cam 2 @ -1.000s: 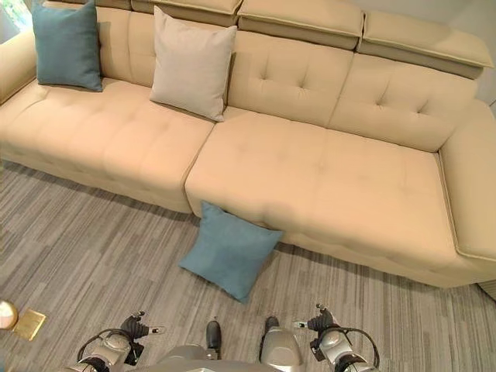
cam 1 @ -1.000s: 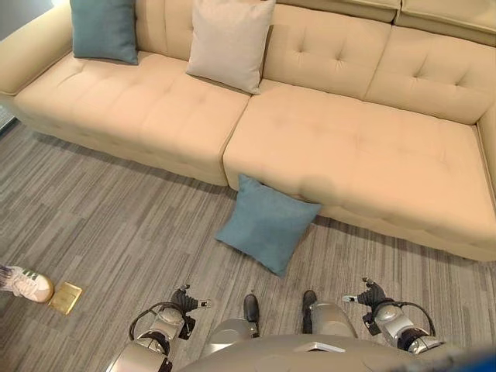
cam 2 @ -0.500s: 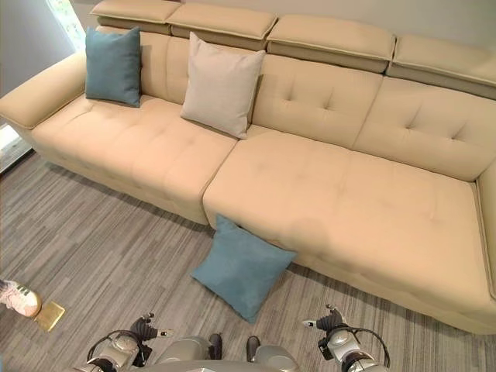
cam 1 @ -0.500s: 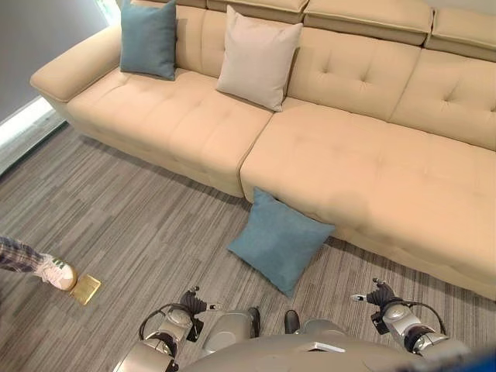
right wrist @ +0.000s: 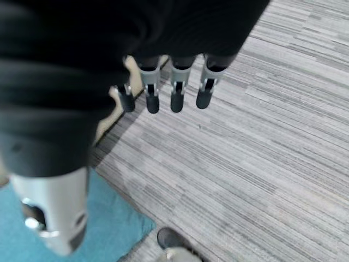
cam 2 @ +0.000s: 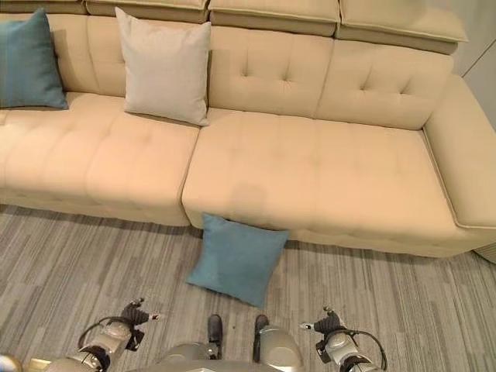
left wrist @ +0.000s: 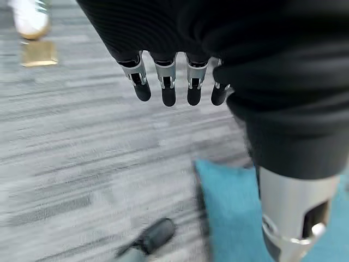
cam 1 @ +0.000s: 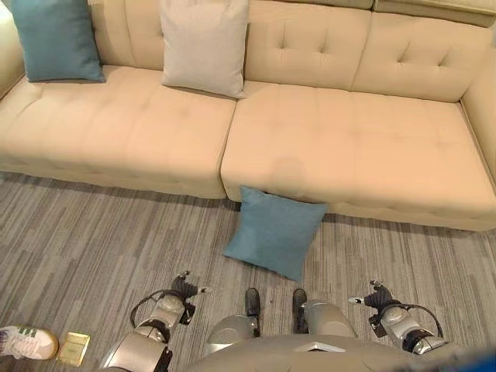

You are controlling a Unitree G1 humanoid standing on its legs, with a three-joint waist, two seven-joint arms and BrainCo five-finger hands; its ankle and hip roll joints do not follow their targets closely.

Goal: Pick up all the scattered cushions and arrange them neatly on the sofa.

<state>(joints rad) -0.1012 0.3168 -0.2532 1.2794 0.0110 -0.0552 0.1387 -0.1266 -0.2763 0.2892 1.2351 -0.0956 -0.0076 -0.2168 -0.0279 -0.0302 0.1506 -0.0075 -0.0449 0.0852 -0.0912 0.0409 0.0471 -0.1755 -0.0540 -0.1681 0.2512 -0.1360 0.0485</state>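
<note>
Left eye view is showing my left hand [cam 1: 180, 291] hanging low by my side, and my right hand [cam 1: 375, 298] hanging low on the other side. I am keeping both hands loose, with the fingers straight and wide, and I am holding nothing. My wrist views are showing the same: fingers [left wrist: 166, 90] dangling over the grey striped carpet [cam 1: 93, 232].

Just past my hands, a teal cushion [cam 1: 274, 230] is lying on the carpet. Its far edge is leaning against the front of the sofa [cam 1: 349, 147], right where the two seat pads meet. This is the one I am thinking I need to pick up.

Off to my left, a person's white shoe [cam 1: 25, 342] is standing beside a small gold floor plate [cam 1: 74, 348].

Farther away, a beige cushion [cam 1: 203, 45] and another teal cushion [cam 1: 54, 39] are sitting upright against the sofa back.

I am thinking about what could go wrong. The cushion is soft and low, so it could slip from my fingers if I am grabbing only a corner. Bending that low could make me wobble.
</note>
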